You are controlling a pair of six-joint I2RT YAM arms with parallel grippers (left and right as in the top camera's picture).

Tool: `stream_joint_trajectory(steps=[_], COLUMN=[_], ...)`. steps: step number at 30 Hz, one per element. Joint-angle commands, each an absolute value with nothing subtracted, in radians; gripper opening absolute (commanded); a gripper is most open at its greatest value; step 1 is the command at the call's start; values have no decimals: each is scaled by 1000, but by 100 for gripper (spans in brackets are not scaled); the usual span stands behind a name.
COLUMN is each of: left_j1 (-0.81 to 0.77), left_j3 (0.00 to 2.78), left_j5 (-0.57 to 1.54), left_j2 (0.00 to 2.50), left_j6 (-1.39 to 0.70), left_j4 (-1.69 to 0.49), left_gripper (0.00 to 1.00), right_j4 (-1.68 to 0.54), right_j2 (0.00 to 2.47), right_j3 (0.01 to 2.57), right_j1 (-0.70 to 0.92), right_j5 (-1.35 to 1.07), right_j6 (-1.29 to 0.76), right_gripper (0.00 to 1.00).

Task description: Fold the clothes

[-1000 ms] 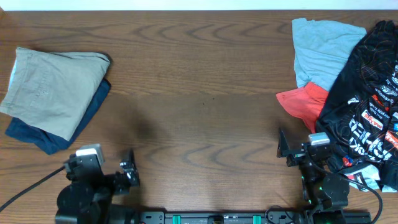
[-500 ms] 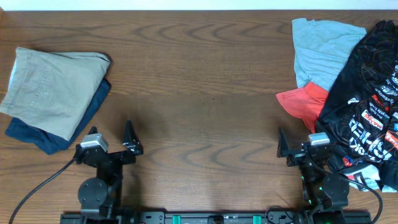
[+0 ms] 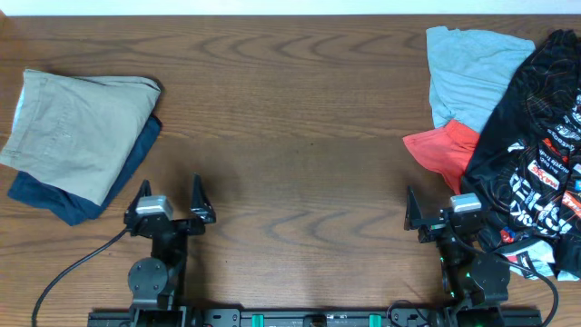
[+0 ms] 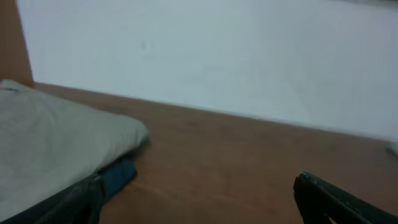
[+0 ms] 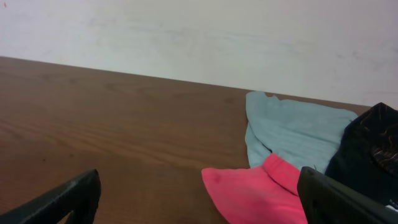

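Folded khaki shorts [image 3: 77, 132] lie on a folded navy piece [image 3: 86, 198] at the table's left; both show in the left wrist view, the shorts [image 4: 50, 146] over the navy piece [image 4: 118, 176]. At the right lie a light-blue garment [image 3: 472, 73], a red garment [image 3: 445, 150] and a black printed garment [image 3: 536, 154], unfolded. The right wrist view shows the light-blue garment [image 5: 298, 134] and the red garment [image 5: 261, 190]. My left gripper [image 3: 171, 202] is open and empty near the front edge. My right gripper [image 3: 434, 213] is open and empty, just before the red garment.
The brown wooden table [image 3: 290, 118] runs to a white wall [image 4: 217, 56] at the back. Both arm bases stand at the front edge.
My left gripper has swung lower and farther from the front edge, now pointing toward the back. The right arm and the clothes have not moved.
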State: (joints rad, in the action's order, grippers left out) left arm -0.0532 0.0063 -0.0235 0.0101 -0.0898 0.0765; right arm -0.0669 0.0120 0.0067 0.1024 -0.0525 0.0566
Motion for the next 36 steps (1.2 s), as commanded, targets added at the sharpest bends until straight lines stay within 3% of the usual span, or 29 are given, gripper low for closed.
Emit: stream_joint_trajectory(steps=[1,4,36], left_j1=[-54,-54,-80], left_j3=[4,4,4], left_j5=[34,82,90], left_j2=[2,2,4], left_j6=[-19,-19,-26], left_j4=[15,-68,-64], left_gripper=[98,98,98], right_j4=[-71,-72,-72], right_j2=[6,6,6], right_j3=[6,6,6], right_j1=[119,119,119], right_j5=[-50,-51,-50], right_j6=[68,68,68], right_gripper=[99,99,99])
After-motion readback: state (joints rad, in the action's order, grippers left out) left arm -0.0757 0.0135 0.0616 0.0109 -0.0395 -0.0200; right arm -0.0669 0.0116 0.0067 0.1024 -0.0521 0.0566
